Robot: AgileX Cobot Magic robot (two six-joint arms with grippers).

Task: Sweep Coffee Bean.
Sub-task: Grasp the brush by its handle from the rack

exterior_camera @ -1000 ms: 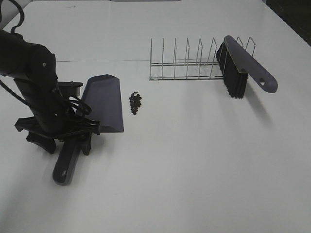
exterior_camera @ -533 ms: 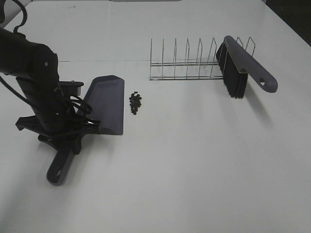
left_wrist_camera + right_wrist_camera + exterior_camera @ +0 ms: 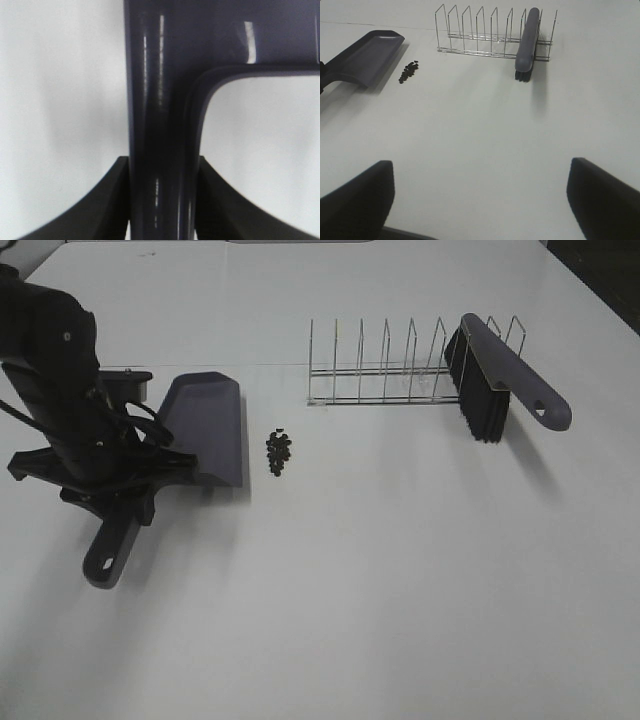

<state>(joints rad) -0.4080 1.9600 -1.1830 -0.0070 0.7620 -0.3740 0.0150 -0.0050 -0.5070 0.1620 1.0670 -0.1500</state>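
Grey-purple plastic marks the dustpan (image 3: pixel 205 430), whose handle sits clamped between the two dark fingers of the left tool (image 3: pixel 162 200), pressed tight against both of its sides. The coffee bean (image 3: pixel 279 453) pile lies in a small dark cluster on the white table (image 3: pixel 400 590), just beside the dustpan's front edge and not touching it. Farther back, a wire rack (image 3: pixel 385 375) holds the brush (image 3: pixel 505 375), bristles downward, at its right end in the high view, well apart from the beans. The right tool (image 3: pixel 480 200) hangs above the table with its fingers spread wide, gripping nothing
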